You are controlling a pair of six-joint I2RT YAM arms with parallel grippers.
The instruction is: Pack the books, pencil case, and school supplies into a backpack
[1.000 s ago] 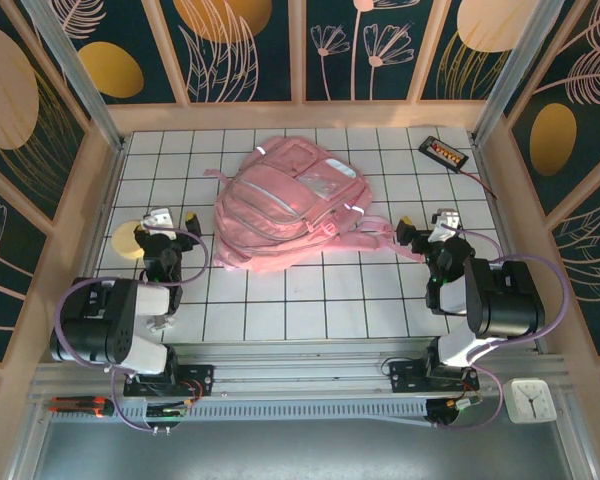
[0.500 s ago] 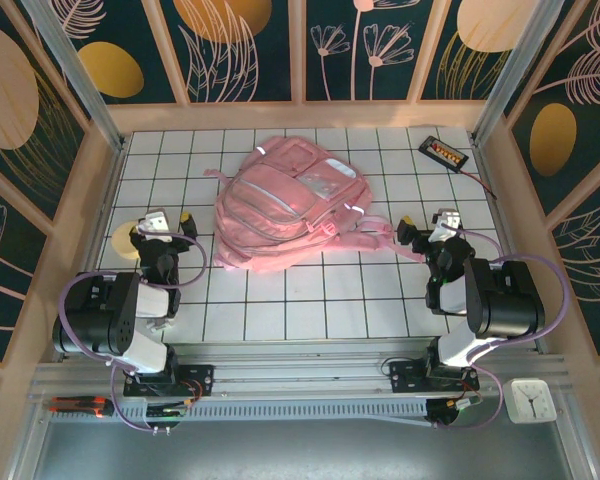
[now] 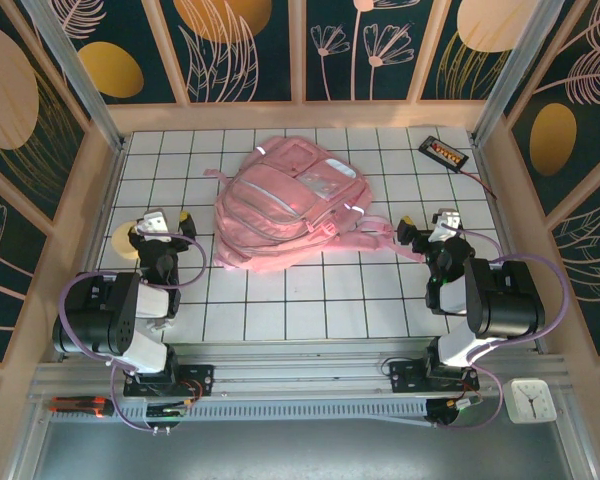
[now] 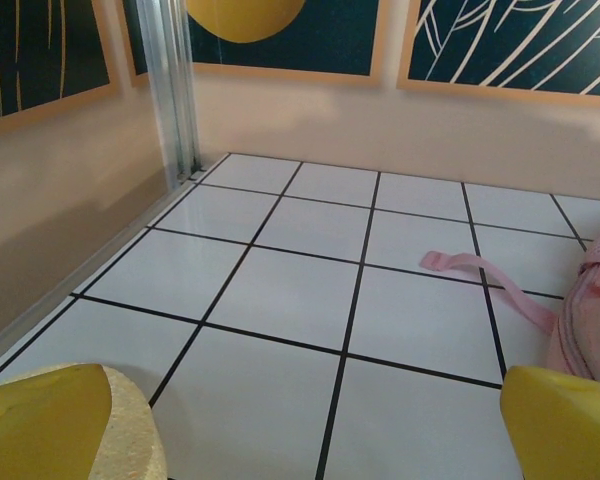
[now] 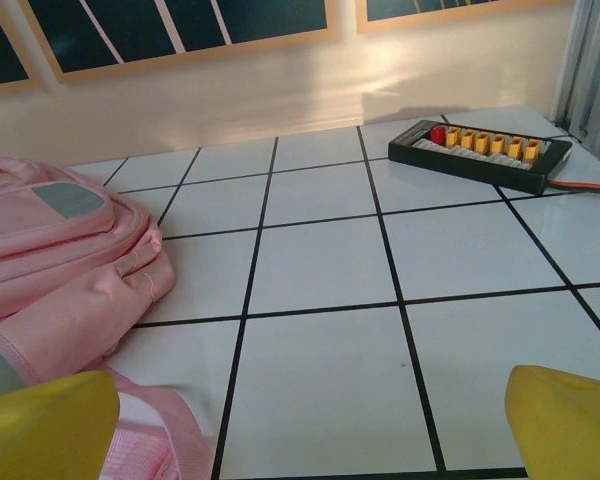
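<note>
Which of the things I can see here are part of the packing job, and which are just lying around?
Part of the job:
pink backpack

Just lying about:
black connector board
pale yellow disc
small white clock

Black grid lines cross the white bench (image 3: pixel 310 300). Dark floral wall panels (image 3: pixel 370 45) enclose it; aluminium posts (image 3: pixel 75 75) stand at 10 and 2 o'clock.
</note>
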